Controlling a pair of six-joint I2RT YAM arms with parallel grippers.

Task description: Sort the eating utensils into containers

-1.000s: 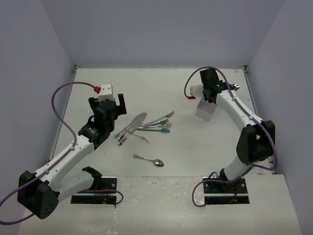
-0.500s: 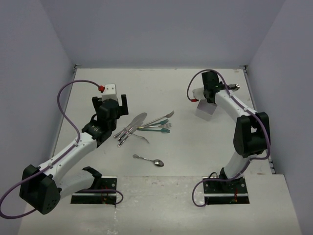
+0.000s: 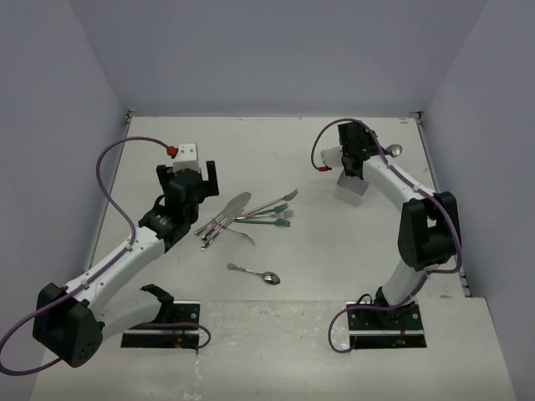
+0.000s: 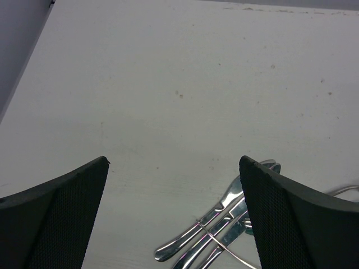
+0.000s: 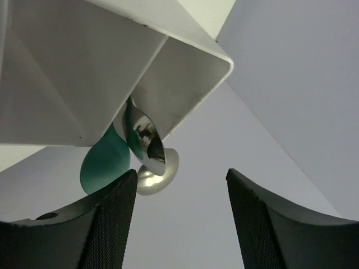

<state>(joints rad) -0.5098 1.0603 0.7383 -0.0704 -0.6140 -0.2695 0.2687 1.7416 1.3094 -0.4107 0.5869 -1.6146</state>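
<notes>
The left arm (image 3: pixel 125 255) stretches forward from its base, and the left gripper (image 4: pixel 174 162) hangs wide open and empty just left of the pile of silver and teal utensils (image 3: pixel 247 215). Its wrist view cuts off most of the pile. The right arm (image 3: pixel 422 234) folds at the elbow toward the white box (image 3: pixel 351 189), well right of the pile. The right gripper (image 5: pixel 180 174) is open and holds nothing, close to the box. A teal spoon bowl (image 5: pixel 104 159) and silver spoon bowls (image 5: pixel 147 140) stick out of the box, but which compartment holds them is not clear.
</notes>
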